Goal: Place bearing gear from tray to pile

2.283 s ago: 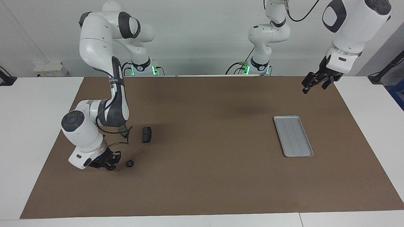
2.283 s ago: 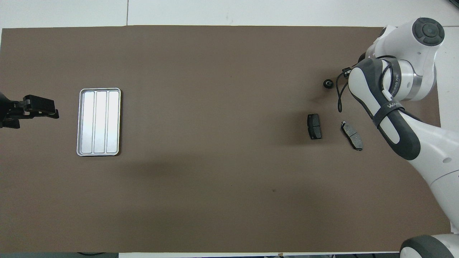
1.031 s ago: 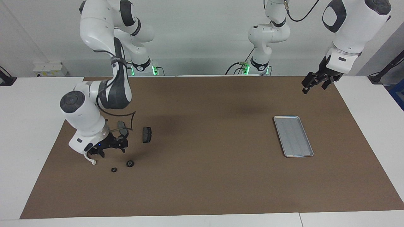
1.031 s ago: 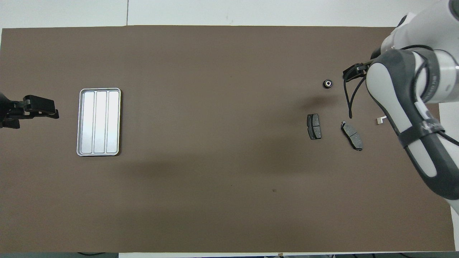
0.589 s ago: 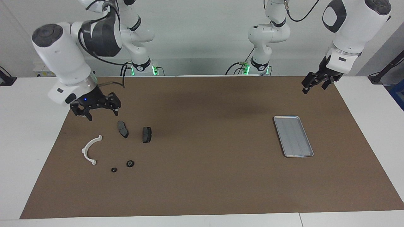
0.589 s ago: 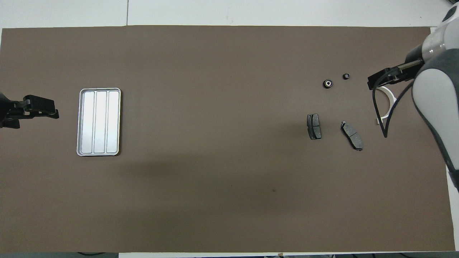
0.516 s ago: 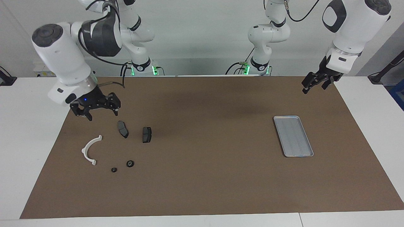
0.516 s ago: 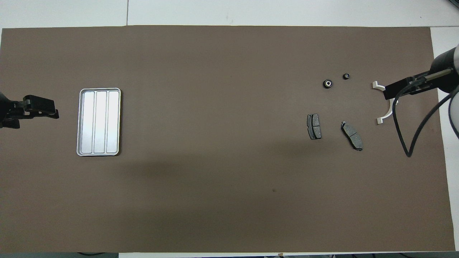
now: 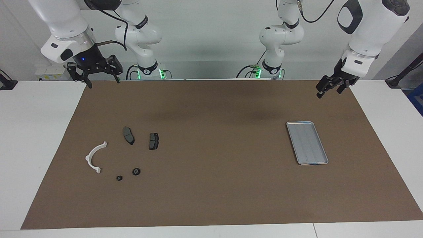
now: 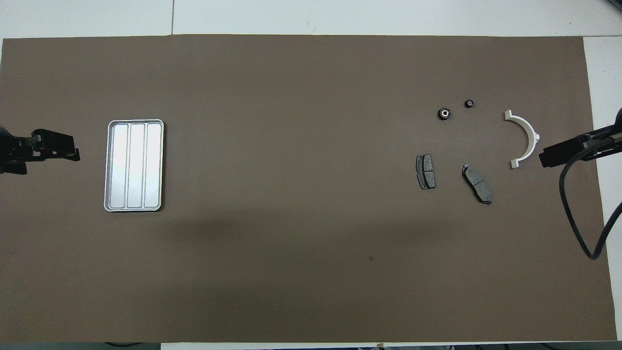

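Bare tray [image 9: 307, 142], gears [image 9: 135, 171] beside bracket [image 9: 93, 157]

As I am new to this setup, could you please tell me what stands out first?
A flat silver ridged metal tray lies empty toward the left arm's end. Toward the right arm's end lie a white curved bracket, two dark brake pads and two small black bearing gears.

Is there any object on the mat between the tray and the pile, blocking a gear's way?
Nothing visible stands between the tray and the pile. The tray holds no gear; two bearing gears lie beside the white bracket. The right hand and the left hand hang open, raised.
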Tool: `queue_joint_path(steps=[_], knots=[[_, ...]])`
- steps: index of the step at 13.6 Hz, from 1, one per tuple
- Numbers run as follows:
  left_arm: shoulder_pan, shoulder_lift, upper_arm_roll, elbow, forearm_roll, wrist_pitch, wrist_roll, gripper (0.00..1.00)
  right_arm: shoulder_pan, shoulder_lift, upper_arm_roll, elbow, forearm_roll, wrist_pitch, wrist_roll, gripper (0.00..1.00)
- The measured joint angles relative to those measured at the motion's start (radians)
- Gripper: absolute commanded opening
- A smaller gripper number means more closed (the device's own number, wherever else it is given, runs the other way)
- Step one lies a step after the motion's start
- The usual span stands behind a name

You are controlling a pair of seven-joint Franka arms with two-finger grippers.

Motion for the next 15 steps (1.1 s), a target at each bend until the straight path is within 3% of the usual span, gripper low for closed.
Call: queue_joint_path(steps=[5,8,15], knots=[[0.0,0.0,0.0,0.0,0.0,0.0,0.0,1.0,-0.018,-0.02,-0.009,-0.065,0.0,0.034,0.001,1.0],[0.0,0.0,0.0,0.0,0.0,0.0,0.0,1.0,0.065,-0.053,-0.106,-0.134,0.0,0.112,0.001,1.0],[0.0,0.0,0.0,0.0,0.0,0.0,0.0,1.0,0.106,-0.071,-0.138,-0.123,0.0,0.086,0.095,1.0]])
